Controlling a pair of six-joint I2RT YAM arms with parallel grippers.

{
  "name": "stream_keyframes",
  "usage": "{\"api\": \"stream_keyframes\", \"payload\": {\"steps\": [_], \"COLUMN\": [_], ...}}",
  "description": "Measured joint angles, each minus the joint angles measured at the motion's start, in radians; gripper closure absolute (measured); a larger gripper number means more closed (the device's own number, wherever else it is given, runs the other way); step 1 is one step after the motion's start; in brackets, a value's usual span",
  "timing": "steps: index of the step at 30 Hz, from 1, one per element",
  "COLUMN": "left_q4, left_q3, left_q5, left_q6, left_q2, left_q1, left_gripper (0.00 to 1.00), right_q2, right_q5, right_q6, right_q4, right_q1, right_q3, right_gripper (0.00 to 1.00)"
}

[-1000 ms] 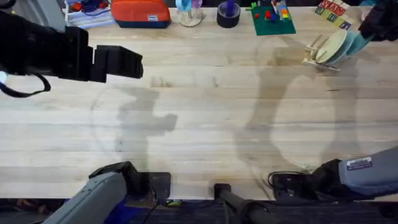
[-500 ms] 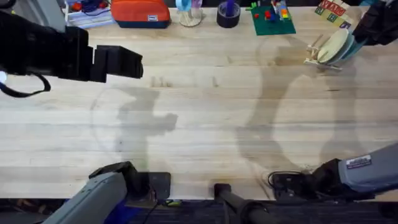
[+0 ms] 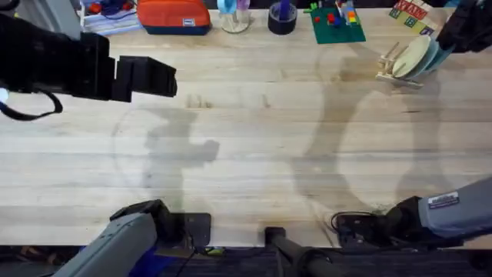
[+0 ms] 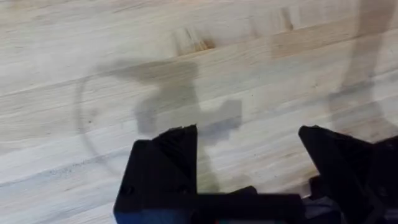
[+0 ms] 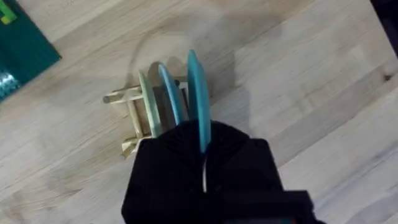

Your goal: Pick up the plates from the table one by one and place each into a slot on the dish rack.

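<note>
- Teal-blue, the plate (image 5: 198, 93) stands on edge, pinched at its rim by the right gripper (image 5: 202, 146), directly over the dish rack (image 5: 138, 118) at the far right of the table (image 3: 254, 138).
- Its flat face runs parallel to the pale blue plate (image 5: 169, 94) and the cream plate (image 5: 148, 102) already upright in the rack; it sits just beside the pale blue one, at the rack's outer end.
- My guess: the move hinges on keeping that edge in line with the slot below, then letting go.
- Off at the far left, the left gripper (image 4: 249, 162) hangs spread and empty above bare wood, well apart from the rack.
</note>
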Motion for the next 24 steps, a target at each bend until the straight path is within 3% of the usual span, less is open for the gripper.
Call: {"api": "stream_keyframes", "payload": {"steps": [24], "left_q4": [0.000], "left_q3": [0.000], "left_q5": [0.000], "left_q6": [0.000], "left_q2": [0.000], "left_q1": [0.000], "left_gripper": [0.008], "right_q2": [0.000], "right_q5": [-0.003], "right_q6": [-0.073], "right_q4": [0.022], "right_q1": [0.000], "right_q3": [0.000], "right_gripper": [0.972]}}
